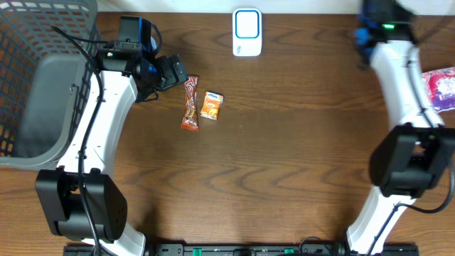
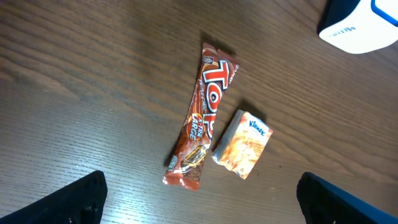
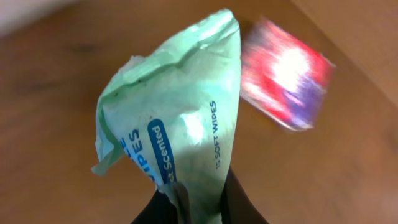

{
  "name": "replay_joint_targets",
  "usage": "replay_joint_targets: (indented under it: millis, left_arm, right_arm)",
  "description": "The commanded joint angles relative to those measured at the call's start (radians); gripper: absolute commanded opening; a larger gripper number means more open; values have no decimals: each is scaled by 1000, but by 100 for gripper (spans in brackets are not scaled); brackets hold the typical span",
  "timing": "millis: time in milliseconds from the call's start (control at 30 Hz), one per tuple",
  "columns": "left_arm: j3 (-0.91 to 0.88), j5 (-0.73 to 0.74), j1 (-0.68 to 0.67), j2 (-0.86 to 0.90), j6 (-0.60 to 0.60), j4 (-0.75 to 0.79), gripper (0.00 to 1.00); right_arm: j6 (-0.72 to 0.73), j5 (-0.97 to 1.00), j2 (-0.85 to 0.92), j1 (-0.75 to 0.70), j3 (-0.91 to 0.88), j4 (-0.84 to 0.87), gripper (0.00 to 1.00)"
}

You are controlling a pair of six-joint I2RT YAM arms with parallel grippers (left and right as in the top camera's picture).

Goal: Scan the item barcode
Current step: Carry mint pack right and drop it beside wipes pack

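A pale green pack of soft wipes (image 3: 180,118) stands up between the dark fingers of my right gripper (image 3: 199,202), which is shut on its lower end; the pack does not show in the overhead view. The white and blue scanner (image 1: 247,32) stands at the table's far edge, and its corner shows in the left wrist view (image 2: 364,25). My left gripper (image 1: 174,71) hangs open just left of a red-brown candy bar (image 2: 202,118) and a small orange tissue pack (image 2: 244,144). Nothing lies between its fingers (image 2: 81,202).
A grey mesh basket (image 1: 43,78) fills the far left corner. A pink and purple packet (image 1: 442,87) lies at the right edge, blurred behind the wipes in the right wrist view (image 3: 286,81). The candy bar (image 1: 190,104) and tissue pack (image 1: 211,105) lie left of centre.
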Motion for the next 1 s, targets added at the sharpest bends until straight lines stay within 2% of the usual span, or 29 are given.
replay_joint_targets:
  millis: [0,200,500,733,767,800,833,967]
  left_arm:
    - [10,1,1,5,5,-1,98]
    - [10,1,1,5,5,-1,98]
    - [10,1,1,5,5,-1,98]
    - [10,1,1,5,5,-1,98]
    - [10,1,1,5,5,-1,98]
    - [10,1,1,5,5,-1,98]
    - [10,1,1,5,5,-1,98]
    - [10,1,1,5,5,-1,98]
  right_arm:
    - [241,-44,17,-119,-1,-57,1]
    - [288,-253,66,-322,-2,-110,1]
    - [288,-249,167,-483,-2,-140,1]
    - [287,-249,248,-531,-2,-90,2]
    - [287,-250,256,-533,-2,-79,4]
    - [286,-256,267,-534,-2,-59,12]
    - [268,-270,275,-535,-2,-37,14]
    - [175,-404,294,-529,-2,80,13]
